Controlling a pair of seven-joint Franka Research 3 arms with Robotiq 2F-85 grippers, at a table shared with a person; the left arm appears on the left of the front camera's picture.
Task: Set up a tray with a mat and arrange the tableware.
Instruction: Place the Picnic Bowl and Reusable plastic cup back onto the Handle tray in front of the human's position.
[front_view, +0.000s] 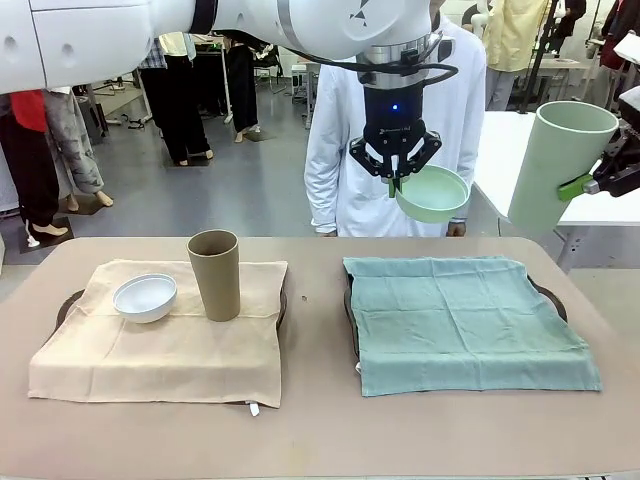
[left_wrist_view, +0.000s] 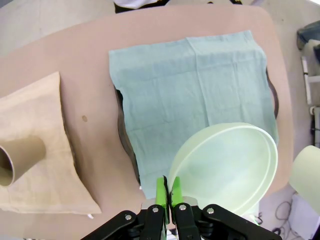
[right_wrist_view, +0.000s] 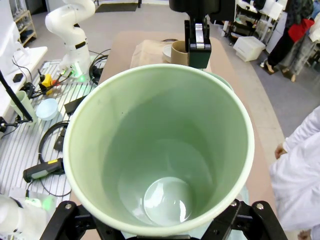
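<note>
My left gripper (front_view: 396, 180) (left_wrist_view: 168, 192) hangs high over the table, shut on the rim of the mint green bowl (front_view: 432, 194) (left_wrist_view: 227, 167), above the green mat (front_view: 465, 318) (left_wrist_view: 192, 95) that covers the right tray (front_view: 553, 297). At the far right my right gripper (front_view: 585, 185) is shut on the mint green cup (front_view: 558, 163) (right_wrist_view: 160, 150), held tilted in the air. The white bowl (front_view: 145, 297) and the upright brown cup (front_view: 215, 274) (left_wrist_view: 17, 159) stand on the beige mat (front_view: 165, 340) (left_wrist_view: 37, 150) over the left tray (front_view: 68, 303).
A person in a white shirt (front_view: 345, 150) stands at the far edge of the table behind the bowl. A white side table (front_view: 520, 150) is at the back right. Another white robot arm (right_wrist_view: 72, 30) and cables lie beside the table in the right wrist view.
</note>
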